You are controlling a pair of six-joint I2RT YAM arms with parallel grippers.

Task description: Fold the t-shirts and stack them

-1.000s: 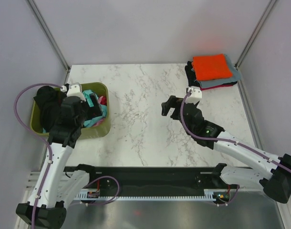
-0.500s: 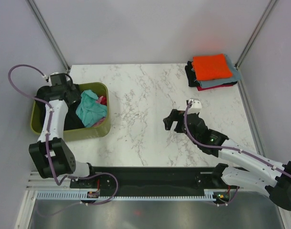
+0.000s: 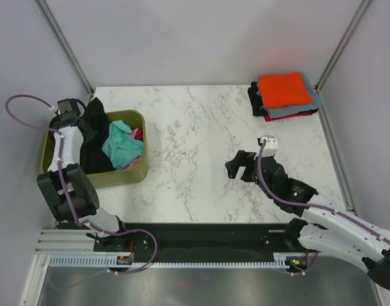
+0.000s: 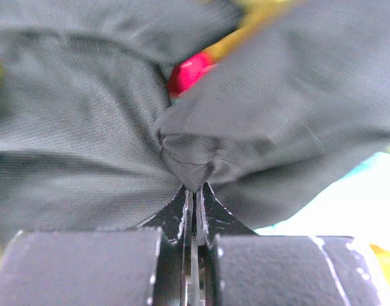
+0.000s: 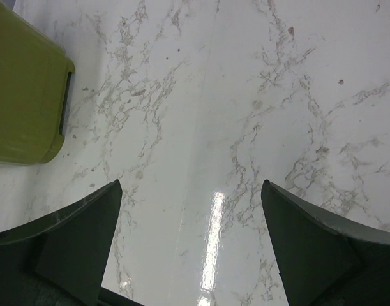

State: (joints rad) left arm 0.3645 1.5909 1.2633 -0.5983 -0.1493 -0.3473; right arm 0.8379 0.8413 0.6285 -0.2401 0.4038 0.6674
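Here the left gripper [image 4: 195, 193] is clamped tight on a pucker of the black t-shirt [image 3: 92, 137]. The cloth is bunched right at the fingertips, and the jaws are pressed almost together on it. From above, that shirt hangs from the gripper at the far left corner of the olive-green tub [image 3: 127, 176] and trails down into the tub, beside a crumpled teal t-shirt [image 3: 121, 143].

The right gripper [image 5: 189, 191] hovers over bare marble table [image 3: 182, 121], its jaws spread wide and holding nothing, well apart from the tub and from every shirt. At the far right corner of the table sits a folded stack with an orange t-shirt [image 3: 283, 89] on top.

The left wrist view is close and blurred, so little shows beyond dark cloth. A red patch [image 4: 188, 71] behind the folds is probably another shirt. In the top view the left fingers are mostly hidden by the wrist and the draped cloth. How much of the black shirt lies inside the tub cannot be told. Only the edges of the lower shirts in the stack peek out, and the right arm's elbow is cut off at the frame's corner
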